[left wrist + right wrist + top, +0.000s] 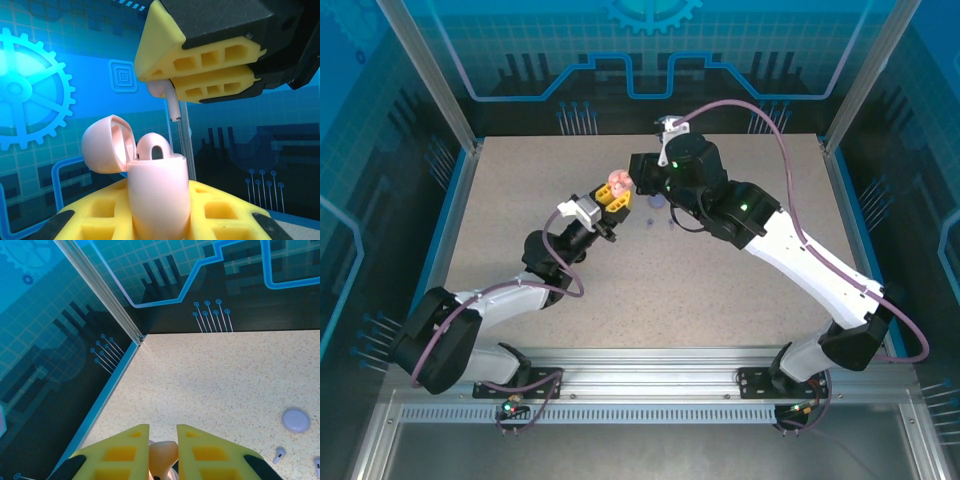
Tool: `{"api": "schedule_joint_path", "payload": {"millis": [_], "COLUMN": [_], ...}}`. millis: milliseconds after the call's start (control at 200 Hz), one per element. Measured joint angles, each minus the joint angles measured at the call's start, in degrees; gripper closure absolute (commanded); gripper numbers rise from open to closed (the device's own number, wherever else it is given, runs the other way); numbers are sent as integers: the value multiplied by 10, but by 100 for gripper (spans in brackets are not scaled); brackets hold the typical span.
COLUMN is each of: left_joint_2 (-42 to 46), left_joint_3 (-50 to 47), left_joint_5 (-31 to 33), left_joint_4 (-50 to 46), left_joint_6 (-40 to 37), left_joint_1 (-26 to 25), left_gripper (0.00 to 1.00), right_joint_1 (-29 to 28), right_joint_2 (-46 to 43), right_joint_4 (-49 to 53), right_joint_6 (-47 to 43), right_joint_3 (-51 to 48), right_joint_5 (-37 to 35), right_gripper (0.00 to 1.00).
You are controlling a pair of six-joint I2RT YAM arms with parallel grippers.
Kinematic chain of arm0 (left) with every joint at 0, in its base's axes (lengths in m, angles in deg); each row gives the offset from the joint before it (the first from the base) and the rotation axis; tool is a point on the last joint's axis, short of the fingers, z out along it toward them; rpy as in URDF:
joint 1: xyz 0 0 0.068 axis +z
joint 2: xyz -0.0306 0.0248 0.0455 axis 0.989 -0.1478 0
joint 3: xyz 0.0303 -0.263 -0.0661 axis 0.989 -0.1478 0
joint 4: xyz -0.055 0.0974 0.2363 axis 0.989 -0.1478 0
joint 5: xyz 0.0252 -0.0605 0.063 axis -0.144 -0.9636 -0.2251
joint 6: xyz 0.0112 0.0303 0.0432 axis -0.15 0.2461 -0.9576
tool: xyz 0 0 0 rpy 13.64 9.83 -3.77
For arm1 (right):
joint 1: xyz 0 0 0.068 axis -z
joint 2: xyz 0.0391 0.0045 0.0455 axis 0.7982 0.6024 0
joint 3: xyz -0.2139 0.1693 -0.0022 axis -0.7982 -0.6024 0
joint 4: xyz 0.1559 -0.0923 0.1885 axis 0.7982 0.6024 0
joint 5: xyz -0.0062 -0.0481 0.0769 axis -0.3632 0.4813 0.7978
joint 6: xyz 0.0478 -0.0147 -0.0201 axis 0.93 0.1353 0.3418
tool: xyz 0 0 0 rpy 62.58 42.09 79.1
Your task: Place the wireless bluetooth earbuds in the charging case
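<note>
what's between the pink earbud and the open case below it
Nothing: in the left wrist view, a bare gap separates the earbud from the case.

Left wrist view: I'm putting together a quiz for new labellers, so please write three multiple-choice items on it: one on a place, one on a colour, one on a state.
1. Where is the pale pink earbud?
A. Lying on the table
B. Pinched in the right gripper, above the case
C. Seated fully inside the case

2. What colour is the charging case clamped in the left gripper?
A. Black
B. Purple
C. Pale pink

3. How is the case's lid?
A. Swung open
B. Shut
C. Taken off and lying apart

Answers:
1. B, since its stem hangs down from between the upper yellow fingers, clear of the case.
2. C, since the body between the lower yellow fingers is pale pink.
3. A, since the lid tilts back to the left and the inside is exposed.
</note>
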Motion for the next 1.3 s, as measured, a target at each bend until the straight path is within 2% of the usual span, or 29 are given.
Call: {"api": "schedule_joint_path", "payload": {"millis": [685, 1301], "left_joint_2": [0, -1], "left_joint_3": [7, 7], "left_joint_5": [0, 0], "left_joint_4": [0, -13], "left_joint_6": [-3, -5], "left_joint_1": [-2, -2], "left_gripper": [100, 100], "right_joint_1": [-12, -20], "right_joint_2": [13, -17], "right_joint_4": [-23, -82], "right_joint_6": [6, 21], "right_joint_3": [-6, -85], "right_joint_5": [3, -2], "right_gripper": [86, 87]}}
